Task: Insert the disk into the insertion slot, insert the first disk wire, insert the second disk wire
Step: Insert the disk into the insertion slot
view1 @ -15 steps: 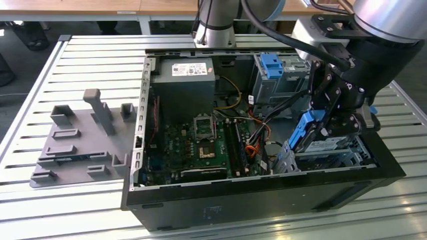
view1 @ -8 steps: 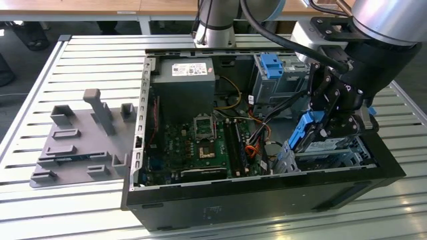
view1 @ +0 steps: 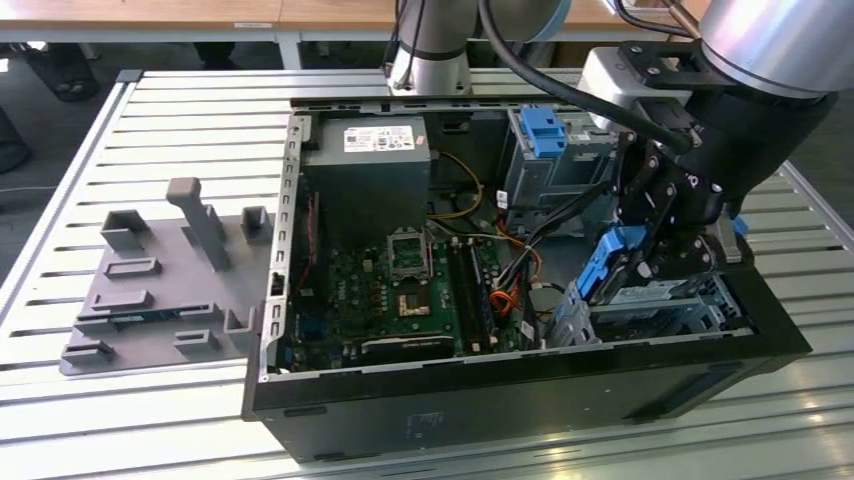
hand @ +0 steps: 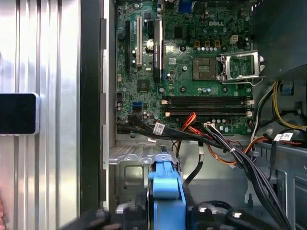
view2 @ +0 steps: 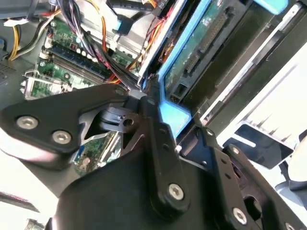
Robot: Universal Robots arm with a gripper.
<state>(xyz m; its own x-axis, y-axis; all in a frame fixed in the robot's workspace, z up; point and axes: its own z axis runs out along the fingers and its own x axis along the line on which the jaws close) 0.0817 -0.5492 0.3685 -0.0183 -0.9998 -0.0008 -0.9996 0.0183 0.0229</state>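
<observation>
The disk, a drive in a bright blue caddy, is steeply tilted at the front right corner of the open computer case. My gripper is shut on it from above. Its lower end sits at the silvery perforated insertion slot. In the second wrist view a black finger clamps the blue caddy edge, and the disk's green circuit side faces up. In the first wrist view the caddy hangs over the metal cage. Loose black and orange wires lie beside it.
Inside the case are the green motherboard, the grey power supply and a taller grey cage with a blue tab. A wire bundle runs between board and slot. A grey fixture plate lies on the slatted table at the exterior view's left.
</observation>
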